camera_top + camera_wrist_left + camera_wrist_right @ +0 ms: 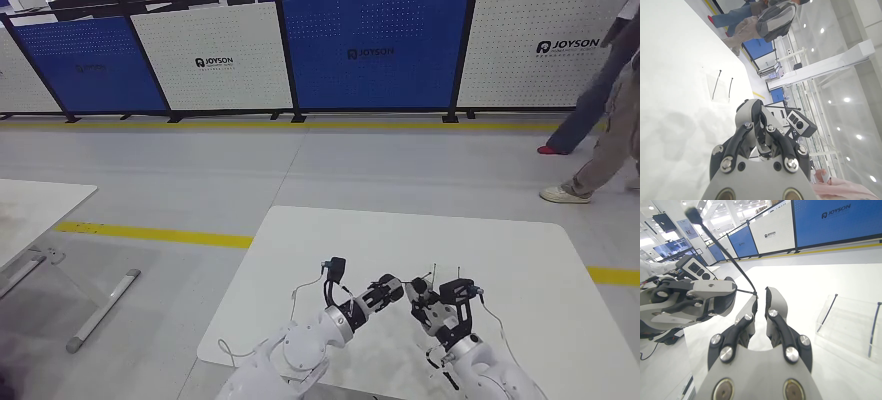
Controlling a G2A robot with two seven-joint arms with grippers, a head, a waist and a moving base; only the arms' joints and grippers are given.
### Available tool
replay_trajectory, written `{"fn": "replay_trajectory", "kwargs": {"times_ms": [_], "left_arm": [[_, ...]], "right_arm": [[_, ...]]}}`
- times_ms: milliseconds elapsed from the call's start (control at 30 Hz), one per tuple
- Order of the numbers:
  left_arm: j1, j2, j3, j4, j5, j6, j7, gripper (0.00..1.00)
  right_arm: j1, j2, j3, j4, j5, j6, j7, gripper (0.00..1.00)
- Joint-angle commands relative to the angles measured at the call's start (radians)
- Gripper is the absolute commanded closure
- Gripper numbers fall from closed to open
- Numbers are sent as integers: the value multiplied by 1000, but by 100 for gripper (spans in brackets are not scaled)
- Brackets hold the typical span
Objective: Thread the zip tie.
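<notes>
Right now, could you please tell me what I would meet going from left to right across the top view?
Side table → left gripper → right gripper → first spare zip tie → second spare zip tie.

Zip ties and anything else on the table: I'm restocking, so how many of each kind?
Zip ties: 4, one in the left gripper, one threaded through its head, two in the tray
Clear tray: 1
Total: 5
</notes>
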State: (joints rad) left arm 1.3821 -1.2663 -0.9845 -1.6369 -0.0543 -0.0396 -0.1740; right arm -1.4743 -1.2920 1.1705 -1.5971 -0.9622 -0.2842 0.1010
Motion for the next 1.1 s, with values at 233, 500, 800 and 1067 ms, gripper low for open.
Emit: {"fn": "replay_trajectory", "kwargs": {"times_ms": [233, 500, 800, 1067], "left_arm": [[-2, -1, 2, 1, 3, 10, 2, 100], [0, -1, 2, -1, 3, 10, 5, 100], [1, 0, 0, -4, 1, 2, 3, 100], [-1, -1, 8, -9, 2, -15, -14, 100]], "right_arm": [[-1, 2, -2, -11, -9, -2, 7, 83], [-4, 4, -2, -16, -9, 2, 7, 99], [0, 5, -6, -11, -5, 8, 16, 100], [12, 4, -19, 9, 20, -15, 32, 100]]}}
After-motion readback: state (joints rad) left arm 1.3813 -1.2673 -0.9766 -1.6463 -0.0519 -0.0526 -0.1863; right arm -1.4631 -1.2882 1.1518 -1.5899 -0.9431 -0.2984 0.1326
